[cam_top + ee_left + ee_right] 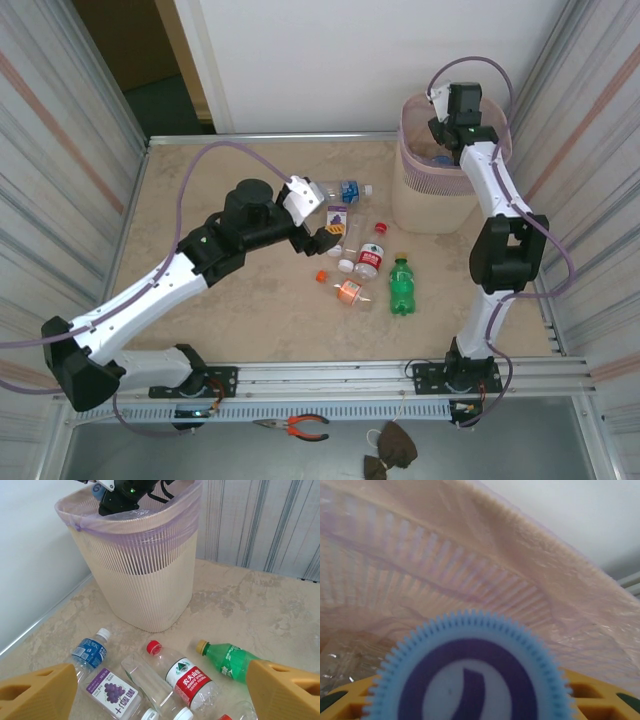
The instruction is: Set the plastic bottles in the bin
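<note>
Several plastic bottles lie on the table: a blue-labelled one point(345, 188) point(89, 654), a grape-labelled one point(338, 216) point(111, 694), a plain clear one point(147, 680), a red-labelled one point(369, 258) point(189, 680), a green one point(401, 287) point(231, 661) and an orange-capped one point(347, 291). My left gripper point(328, 222) point(160, 695) hovers open over them, touching none. The bin point(425, 200) point(145, 580) stands at the far right. Inside its mouth, my right gripper point(445, 150) point(470, 705) is opening around a bottle whose blue cap point(470, 680) faces the camera; its body is hidden.
A purple bag lines the bin rim point(125, 527). The orange cap point(321, 275) is on its bottle. Corrugated walls close in both sides. Pliers point(300, 427) and a brown cloth point(392, 450) lie below the near rail.
</note>
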